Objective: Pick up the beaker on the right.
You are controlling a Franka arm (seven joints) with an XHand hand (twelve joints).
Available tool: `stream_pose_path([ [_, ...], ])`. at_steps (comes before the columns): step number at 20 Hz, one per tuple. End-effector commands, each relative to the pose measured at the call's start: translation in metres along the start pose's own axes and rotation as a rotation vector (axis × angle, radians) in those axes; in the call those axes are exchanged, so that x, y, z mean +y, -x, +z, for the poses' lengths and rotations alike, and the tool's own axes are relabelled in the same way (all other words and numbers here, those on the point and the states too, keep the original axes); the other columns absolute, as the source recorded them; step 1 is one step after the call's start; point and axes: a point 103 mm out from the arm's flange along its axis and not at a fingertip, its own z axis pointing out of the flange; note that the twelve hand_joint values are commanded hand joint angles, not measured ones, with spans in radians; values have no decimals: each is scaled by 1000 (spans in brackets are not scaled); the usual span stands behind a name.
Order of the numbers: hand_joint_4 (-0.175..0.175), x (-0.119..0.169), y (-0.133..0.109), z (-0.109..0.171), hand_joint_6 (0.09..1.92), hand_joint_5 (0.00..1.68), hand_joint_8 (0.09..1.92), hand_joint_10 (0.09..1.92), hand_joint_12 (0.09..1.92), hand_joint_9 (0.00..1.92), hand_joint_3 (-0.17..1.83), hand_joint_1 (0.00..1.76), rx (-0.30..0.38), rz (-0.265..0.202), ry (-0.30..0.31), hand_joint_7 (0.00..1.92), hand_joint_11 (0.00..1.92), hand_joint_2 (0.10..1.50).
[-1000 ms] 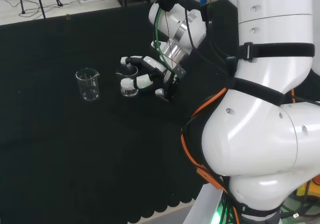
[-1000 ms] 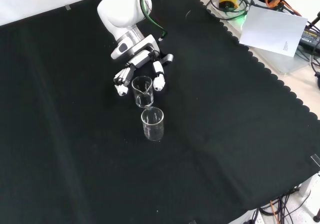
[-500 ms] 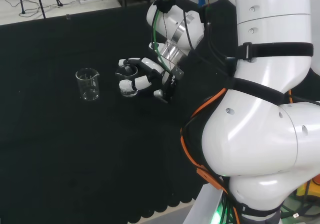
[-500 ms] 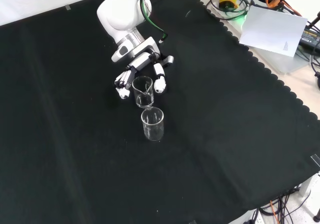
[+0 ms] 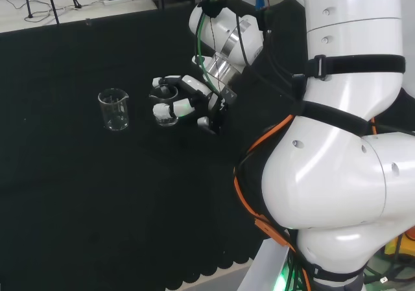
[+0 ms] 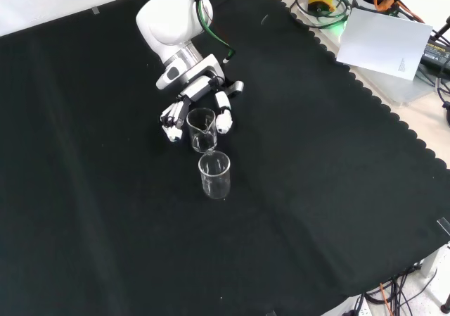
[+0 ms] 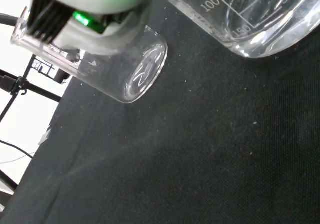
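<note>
step: grasp closing | hand [image 6: 199, 99] was seen with fingers [image 5: 170, 111] curled partway round the target beaker [image 6: 201, 129], still on the cloth [image 6: 316, 189] | spare beaker [image 6: 214, 174] was just beside the target, opposite the hand | advice: closure to be finished, straight lift judged best | open cloth elsewhere round the target

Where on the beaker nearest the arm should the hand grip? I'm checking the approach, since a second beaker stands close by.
Grip the beaker nearest the arm round its straight side wall, below the flared rim, coming from the arm's side, as the hand now does with fingers on either flank. It stands upright, and the other beaker blocks the opposite side.
</note>
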Motion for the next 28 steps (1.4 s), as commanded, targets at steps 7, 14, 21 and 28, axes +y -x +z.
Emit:
stream_pose_path([
  [7, -27, 4, -1, 2, 101, 563, 598, 629, 1344, 400, 552, 957, 1, 7, 13, 337, 0, 521],
  [14, -15, 7, -2, 3, 458, 714, 571, 600, 1338, 422, 563, 983, -8, 10, 21, 377, 22, 560],
  [21, 169, 11, -12, 5, 569, 1272, 578, 596, 1312, 583, 451, 1111, -48, 12, 53, 597, 189, 753],
  [28, 157, 15, -25, -2, 375, 1418, 519, 497, 1182, 892, 604, 1154, -85, -1, 88, 942, 552, 637],
])
